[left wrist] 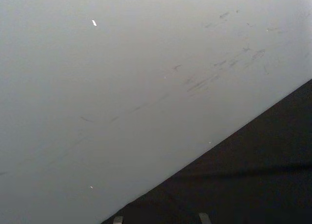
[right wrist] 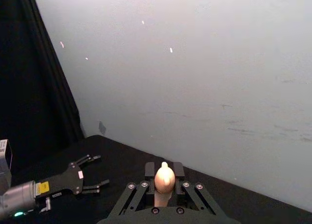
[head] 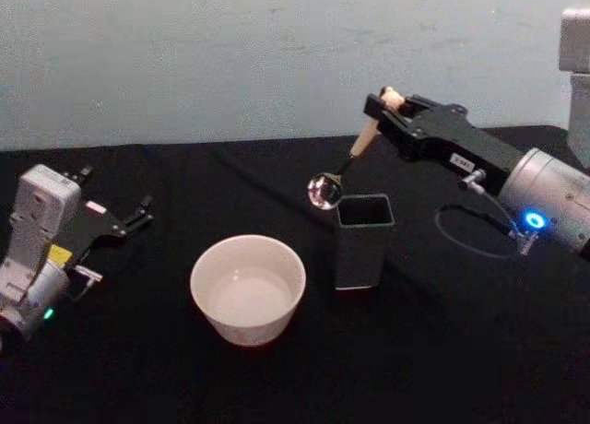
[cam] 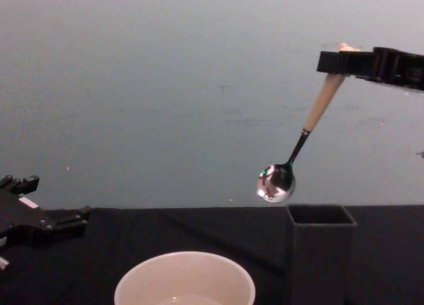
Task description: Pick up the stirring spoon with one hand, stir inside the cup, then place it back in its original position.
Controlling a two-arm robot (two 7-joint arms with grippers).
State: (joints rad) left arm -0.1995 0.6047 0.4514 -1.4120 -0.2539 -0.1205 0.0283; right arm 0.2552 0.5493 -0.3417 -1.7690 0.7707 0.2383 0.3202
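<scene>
My right gripper (head: 385, 103) is shut on the top of the stirring spoon (head: 355, 151), holding it in the air. The spoon (cam: 306, 131) hangs tilted, with its shiny bowl (cam: 275, 182) just above and to the left of the dark grey holder (cam: 320, 253). Its beige bear-head tip (right wrist: 164, 177) pokes out between the right gripper (right wrist: 164, 171). The cream cup (head: 248, 288) sits on the black table left of the holder (head: 363, 240), and the cup (cam: 185, 288) is well below the spoon. Far left, my left gripper (head: 143, 214) rests open near the table.
A black cloth covers the table (head: 442, 350). A pale wall (head: 230, 55) stands behind it. A grey box (head: 576, 64) sits at the far right edge. The left gripper (right wrist: 90, 173) also appears far off in the right wrist view.
</scene>
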